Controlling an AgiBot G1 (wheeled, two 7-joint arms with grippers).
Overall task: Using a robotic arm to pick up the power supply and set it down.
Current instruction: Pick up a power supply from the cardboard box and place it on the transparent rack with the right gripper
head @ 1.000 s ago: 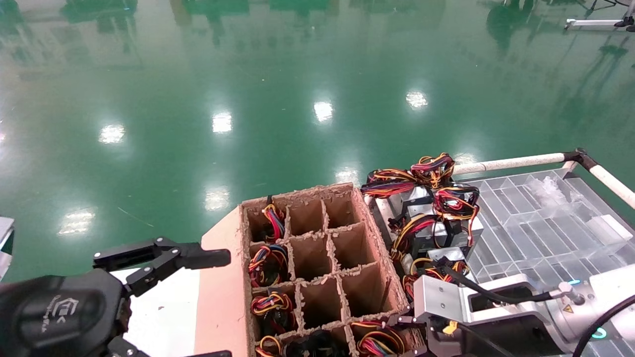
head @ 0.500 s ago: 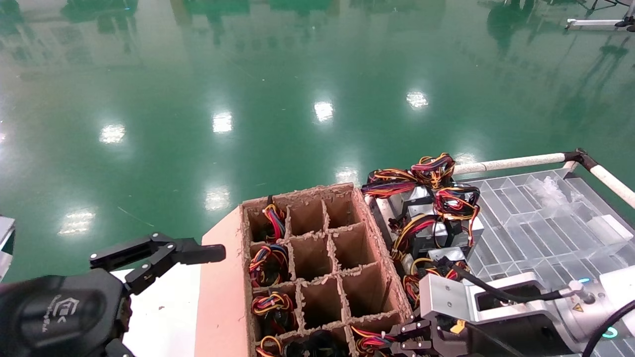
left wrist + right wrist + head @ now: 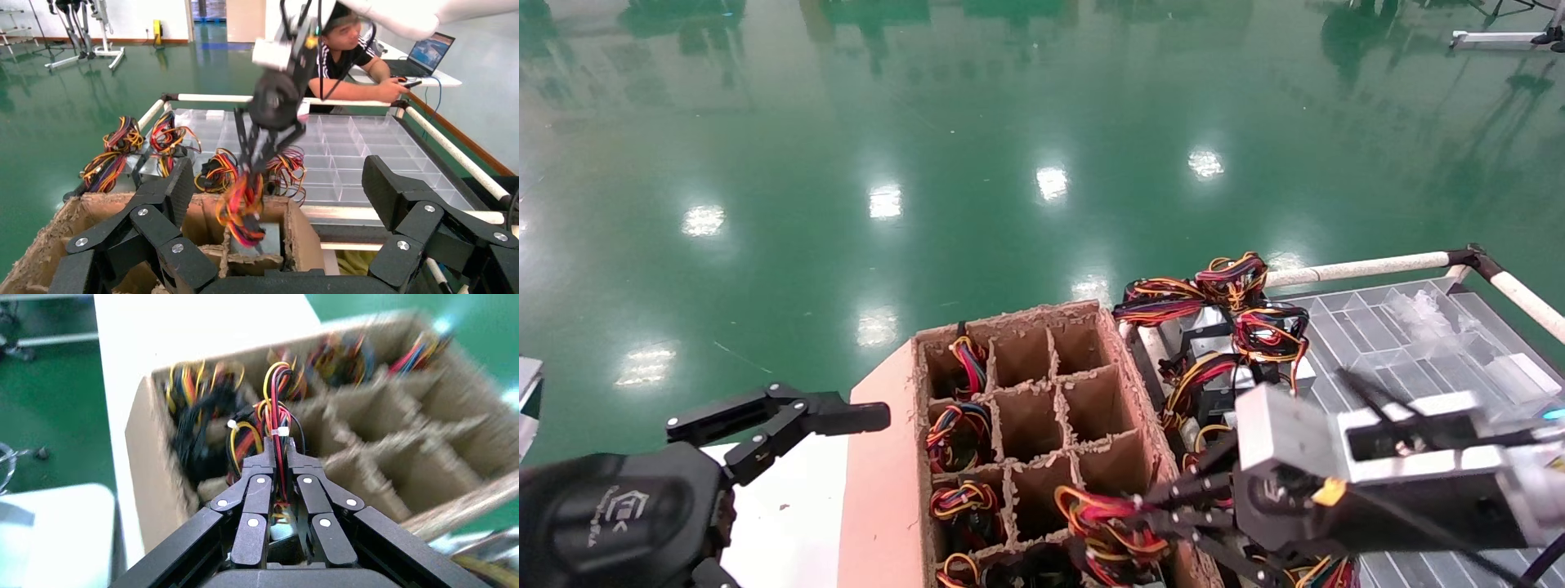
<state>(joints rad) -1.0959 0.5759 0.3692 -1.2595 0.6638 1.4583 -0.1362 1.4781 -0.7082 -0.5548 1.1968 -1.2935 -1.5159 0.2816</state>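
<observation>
The robotic arm with the silver-grey wrist segment [image 3: 1336,441] reaches over the brown cardboard divider box [image 3: 1026,327]. Its right gripper [image 3: 1144,518] is shut on the red, yellow and black wires [image 3: 1103,523] of a power supply in the near right cell. In the right wrist view the fingers [image 3: 260,478] pinch the wire bundle [image 3: 276,392]. In the left wrist view the grey metal box [image 3: 270,236] sits in that cell below the raised wires [image 3: 242,208]. My left gripper [image 3: 883,498] is parked open at the lower left.
More power supplies with wire coils [image 3: 1238,343] are piled right of the cardboard box. A clear plastic divider tray [image 3: 1418,351] with a white padded rail [image 3: 1369,265] lies beyond them. Several box cells hold wire bundles [image 3: 960,433]. A person [image 3: 349,55] leans at a desk behind.
The right arm has risen, pulling the wire bundle up out of the near right cell. The left arm has barely moved.
</observation>
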